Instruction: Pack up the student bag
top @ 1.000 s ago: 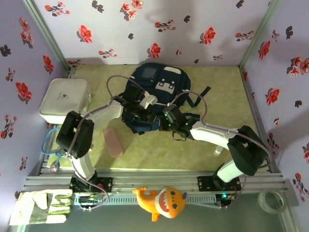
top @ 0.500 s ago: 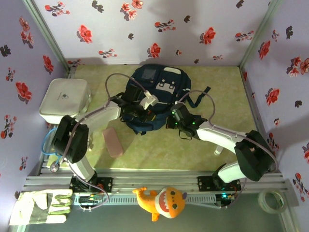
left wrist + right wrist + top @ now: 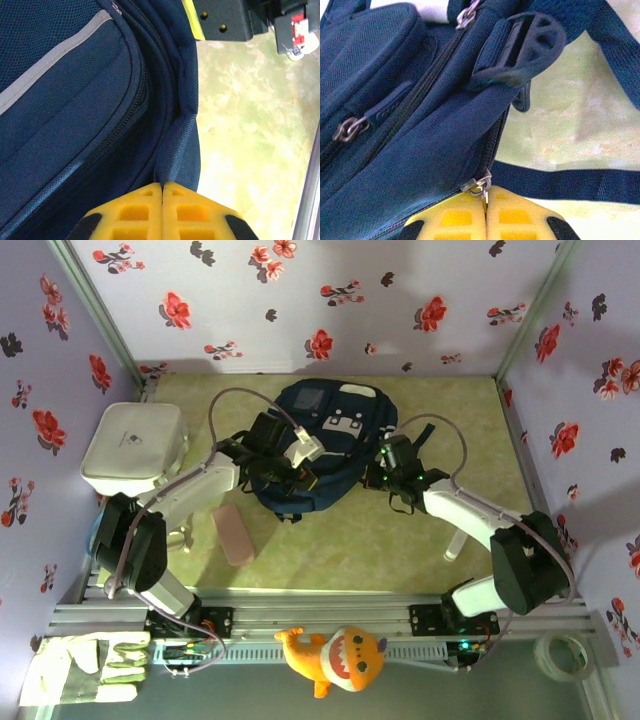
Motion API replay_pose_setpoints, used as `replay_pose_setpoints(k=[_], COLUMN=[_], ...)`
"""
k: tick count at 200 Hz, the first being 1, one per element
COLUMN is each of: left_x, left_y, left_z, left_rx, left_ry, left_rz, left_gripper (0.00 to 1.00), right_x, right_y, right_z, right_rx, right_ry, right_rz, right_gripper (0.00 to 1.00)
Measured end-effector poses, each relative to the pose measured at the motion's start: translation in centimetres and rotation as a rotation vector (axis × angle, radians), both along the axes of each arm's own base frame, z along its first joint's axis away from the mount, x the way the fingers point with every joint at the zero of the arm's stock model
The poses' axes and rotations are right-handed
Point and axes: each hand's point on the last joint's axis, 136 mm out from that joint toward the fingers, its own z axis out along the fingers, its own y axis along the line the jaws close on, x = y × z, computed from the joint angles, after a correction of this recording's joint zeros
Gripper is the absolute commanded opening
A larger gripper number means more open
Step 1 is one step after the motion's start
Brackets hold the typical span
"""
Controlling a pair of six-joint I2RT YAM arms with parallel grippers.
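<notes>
The student bag (image 3: 325, 435) is a navy backpack lying flat at the middle back of the table. My left gripper (image 3: 285, 480) is at its near left edge. In the left wrist view the yellow fingertips (image 3: 145, 200) press together on a fold of the bag's navy fabric (image 3: 175, 145), next to a closed zipper seam. My right gripper (image 3: 374, 478) is at the bag's right side. Its yellow fingers (image 3: 455, 217) are shut on the metal zipper pull (image 3: 481, 186) of the main zipper. A dark strap (image 3: 570, 185) lies on the table just beyond.
A white rounded box (image 3: 130, 448) stands at the left. A pink flat case (image 3: 233, 535) lies on the mat near the left arm. Off the near edge lie an orange plush toy (image 3: 338, 658), a work glove (image 3: 85, 668) and a tape roll (image 3: 560, 655).
The right gripper has moved toward the back; it went right along the bag's side with the zipper pull. The left jaws closed on the bag's fabric.
</notes>
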Motion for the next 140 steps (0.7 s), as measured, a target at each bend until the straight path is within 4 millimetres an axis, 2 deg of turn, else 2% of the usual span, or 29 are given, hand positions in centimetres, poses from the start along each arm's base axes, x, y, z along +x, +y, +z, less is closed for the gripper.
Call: replay_pose_setpoints(k=[45, 86, 110, 118, 140], left_x=[-0.1, -0.2, -0.3, -0.4, -0.7], left_y=[0.0, -0.1, -0.1, 0.0, 0.3], left_z=[0.0, 0.0, 0.0, 0.0, 0.1], left_rx=[0.002, 0.004, 0.003, 0.004, 0.012], left_ry=[-0.010, -0.016, -0.012, -0.011, 0.008], left_rz=[-0.012, -0.024, -0.030, -0.029, -0.020], left_gripper=[0.00, 0.00, 0.00, 0.05, 0.32], right_x=[1.4, 2.4, 2.5, 2.5, 2.5], right_y=[-1.4, -1.7, -1.8, -1.8, -2.8], right_z=[-0.9, -1.2, -1.4, -1.4, -1.2], right_rx=[0.009, 0.012, -0.004, -0.006, -0.023], right_ry=[0.048, 0.087, 0.101, 0.102, 0.098], right_rz=[-0.039, -0.050, -0.039, -0.035, -0.036], right_gripper=[0.04, 0.05, 0.12, 0.18, 0.38])
